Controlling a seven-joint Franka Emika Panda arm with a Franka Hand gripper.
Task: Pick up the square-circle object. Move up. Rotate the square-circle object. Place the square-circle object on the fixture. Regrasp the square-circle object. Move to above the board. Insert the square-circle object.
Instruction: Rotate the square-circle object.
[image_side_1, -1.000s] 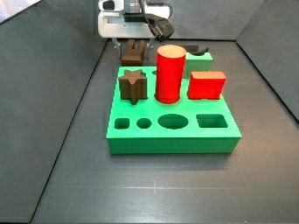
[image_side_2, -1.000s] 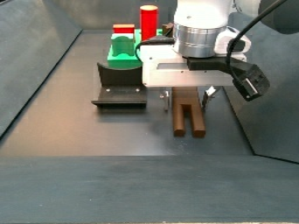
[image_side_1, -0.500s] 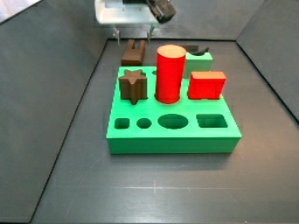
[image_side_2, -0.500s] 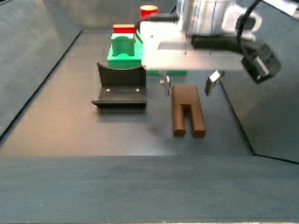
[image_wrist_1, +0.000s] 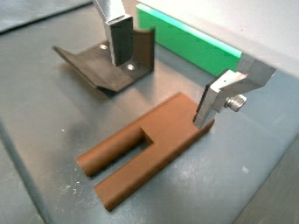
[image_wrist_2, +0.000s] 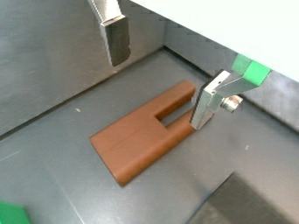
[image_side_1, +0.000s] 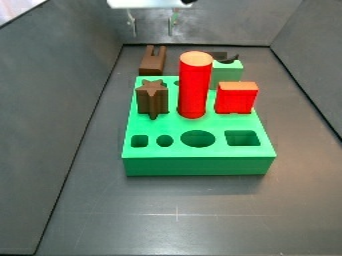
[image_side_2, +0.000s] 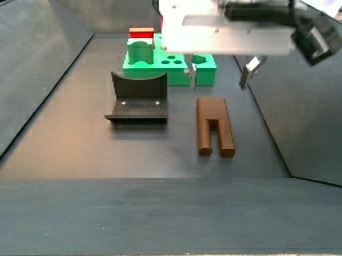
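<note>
fingers (image_wrist_1: 219, 96) stand spread and empty, gripper (image_wrist_2: 158, 70) hovering above the square-circle object (image_wrist_1: 146, 149), which lies flat on the floor beside the fixture (image_side_2: 138, 97). centre your jaws across its width before descending.

floor (image_side_1: 80, 190): dark grey, matte | walls (image_side_2: 40, 70): grey, sloped panels | light: even
</note>
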